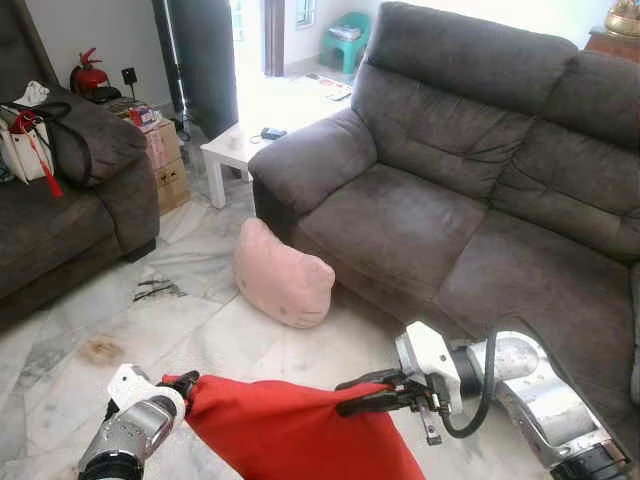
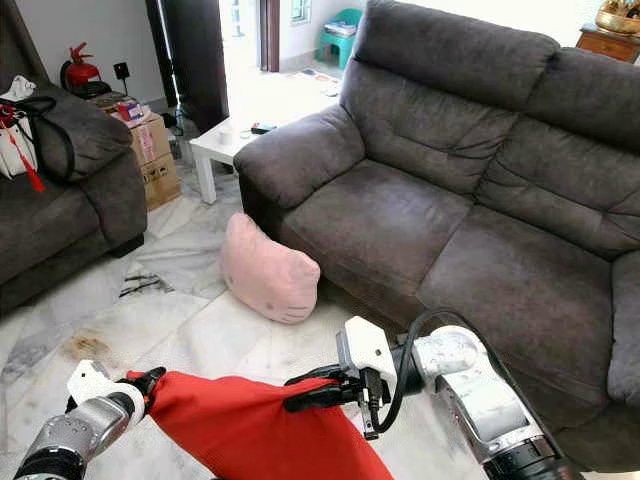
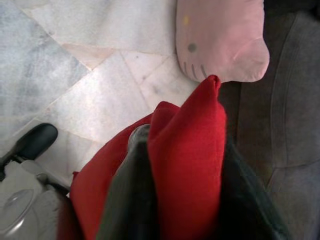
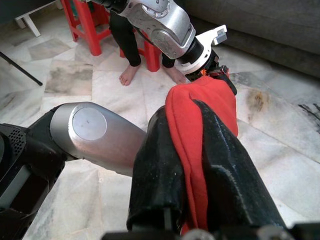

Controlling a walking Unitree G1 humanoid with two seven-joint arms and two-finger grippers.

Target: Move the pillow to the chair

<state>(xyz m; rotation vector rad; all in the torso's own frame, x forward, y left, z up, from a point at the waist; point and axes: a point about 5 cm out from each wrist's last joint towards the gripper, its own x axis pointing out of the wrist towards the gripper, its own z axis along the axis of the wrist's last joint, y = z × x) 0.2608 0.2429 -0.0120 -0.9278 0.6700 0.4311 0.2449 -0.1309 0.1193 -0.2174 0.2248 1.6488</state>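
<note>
Both my left gripper and right gripper clamp the red pillow; thin edge pinches may slip in transit.

Looking along my right gripper, I see its two black fingers pinched on a fold of the red pillow. Across the cloth my left gripper grips the far corner. Behind it, a person's bare feet stand on the marble floor by a red stool
</note>
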